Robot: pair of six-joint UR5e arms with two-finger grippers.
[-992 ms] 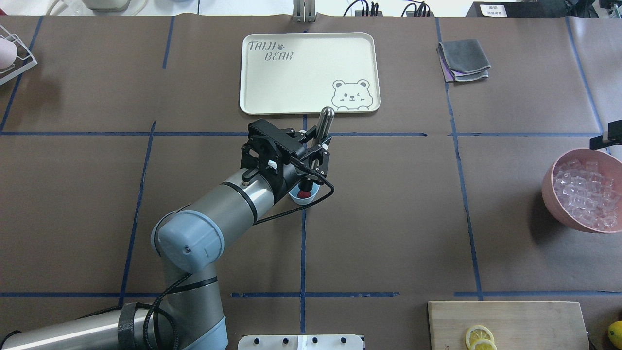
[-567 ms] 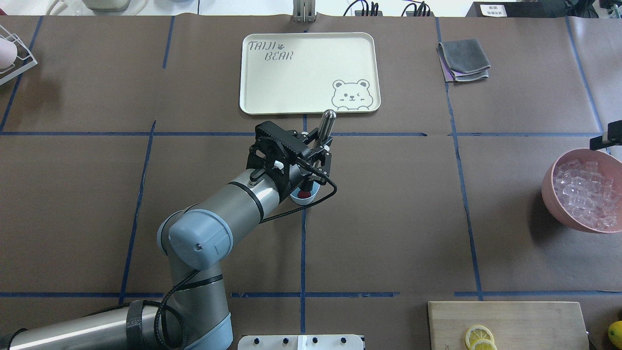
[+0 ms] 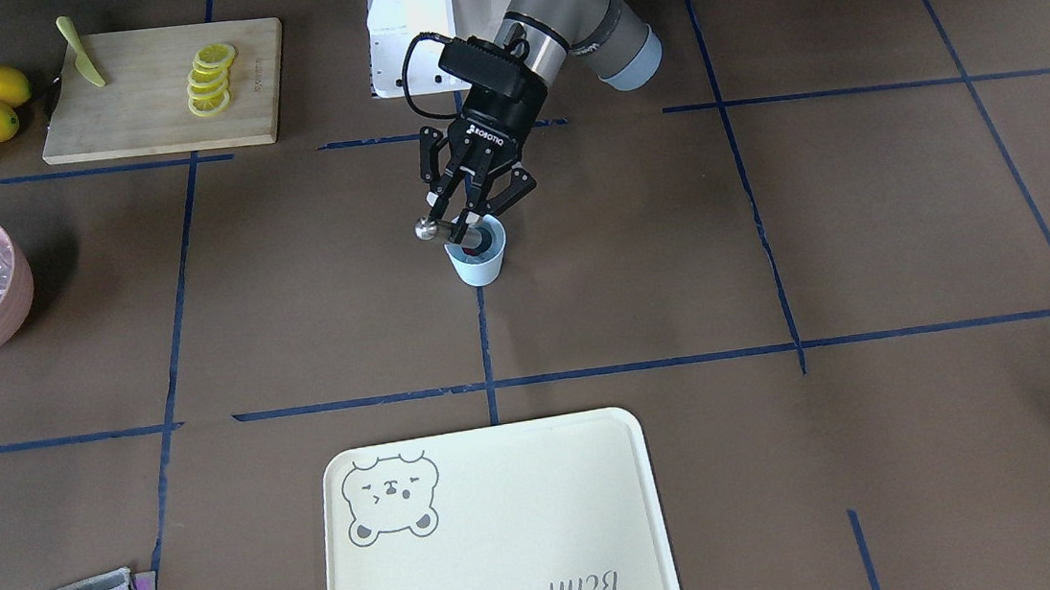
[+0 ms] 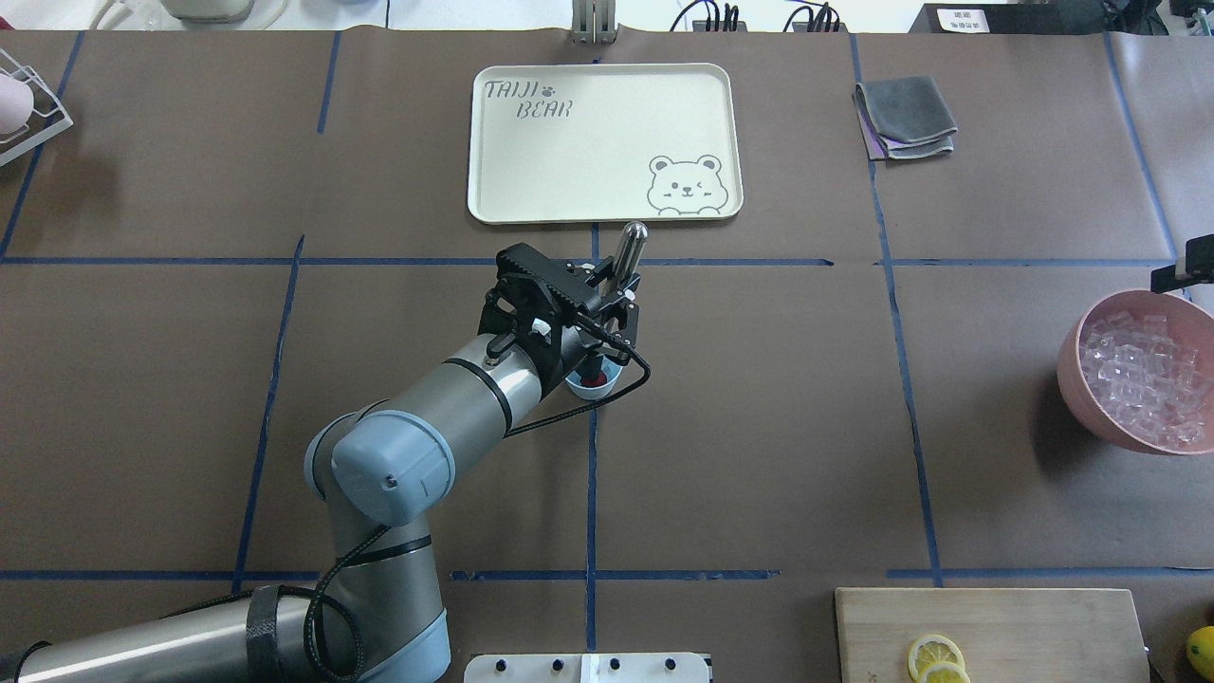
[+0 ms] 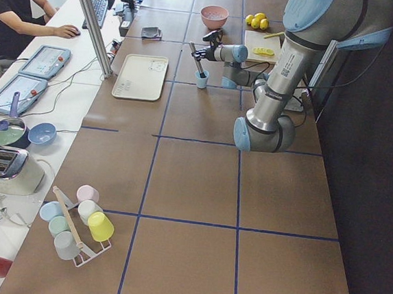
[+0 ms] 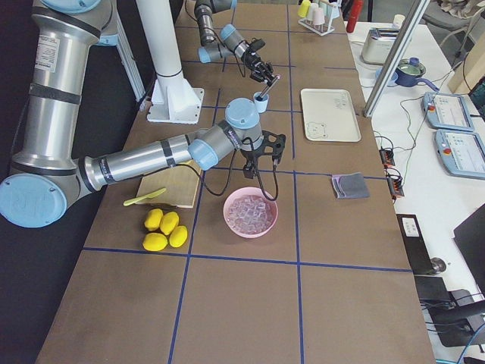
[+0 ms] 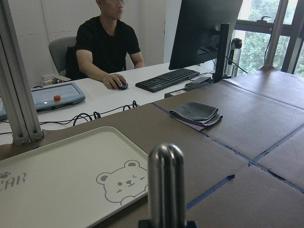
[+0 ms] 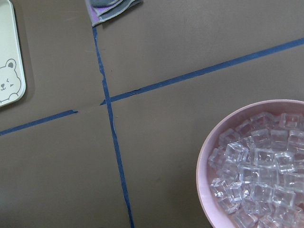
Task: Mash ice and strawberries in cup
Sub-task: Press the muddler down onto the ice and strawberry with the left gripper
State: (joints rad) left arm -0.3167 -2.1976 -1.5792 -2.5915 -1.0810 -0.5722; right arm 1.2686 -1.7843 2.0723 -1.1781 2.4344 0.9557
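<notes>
Front view: just above centre, your left gripper (image 3: 468, 221) is clamped on the muddler (image 3: 430, 230), which leans into the cup (image 3: 480, 263).

Overhead: the strawberry (image 4: 594, 381) shows red inside the cup, mid-frame. I can't make out any ice in there.

Right side view: the right gripper (image 6: 269, 148) hangs by the bowl (image 6: 226, 216) at centre (open or closed, I can't tell).

Right wrist view: the ice (image 8: 259, 175) fills the bowl at lower right.

Watch it: nothing steadies the cup, so a slanted push could tip or skate it. The muddler could also slide in the grip.
</notes>
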